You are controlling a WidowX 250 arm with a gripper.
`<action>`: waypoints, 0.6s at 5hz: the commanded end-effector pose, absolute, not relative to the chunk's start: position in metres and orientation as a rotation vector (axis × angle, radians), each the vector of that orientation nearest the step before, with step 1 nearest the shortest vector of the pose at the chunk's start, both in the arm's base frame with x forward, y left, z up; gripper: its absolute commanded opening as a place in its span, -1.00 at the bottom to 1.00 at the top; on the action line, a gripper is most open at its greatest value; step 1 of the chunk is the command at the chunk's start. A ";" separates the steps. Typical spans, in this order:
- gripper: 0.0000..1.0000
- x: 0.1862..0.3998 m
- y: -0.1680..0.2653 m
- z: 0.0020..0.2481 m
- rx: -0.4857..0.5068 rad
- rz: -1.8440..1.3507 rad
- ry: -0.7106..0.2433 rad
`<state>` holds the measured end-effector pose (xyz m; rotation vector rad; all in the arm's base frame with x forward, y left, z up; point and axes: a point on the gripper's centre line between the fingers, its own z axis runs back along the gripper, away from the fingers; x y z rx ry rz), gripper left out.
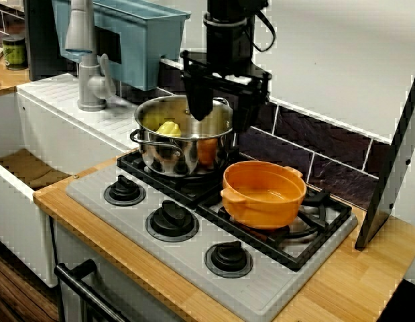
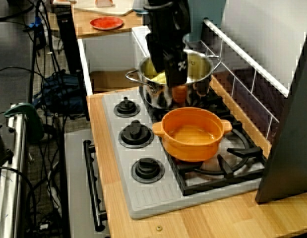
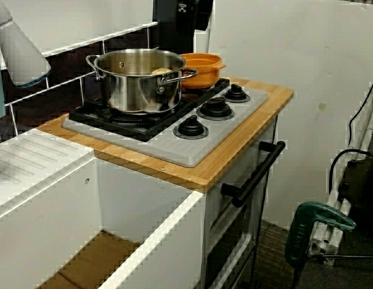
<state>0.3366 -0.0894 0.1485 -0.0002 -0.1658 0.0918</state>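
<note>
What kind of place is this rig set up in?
Probably a mock kitchen inside a lab: a hob with knobs set in a wooden counter, a white sink with a grey tap beside it, and loose cables lying nearby.

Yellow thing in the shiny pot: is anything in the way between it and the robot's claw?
Nothing visible is. The steel pot has no lid, and the open gripper hangs at its mouth. The yellow thing lies inside, a little to one side of the fingers. Only the pot's wall rings it.
</note>
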 end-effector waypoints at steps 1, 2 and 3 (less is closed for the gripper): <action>1.00 0.331 -0.125 0.153 0.007 0.030 -0.216; 1.00 0.333 -0.137 0.150 0.011 0.019 -0.212; 1.00 0.337 -0.146 0.146 0.029 -0.001 -0.213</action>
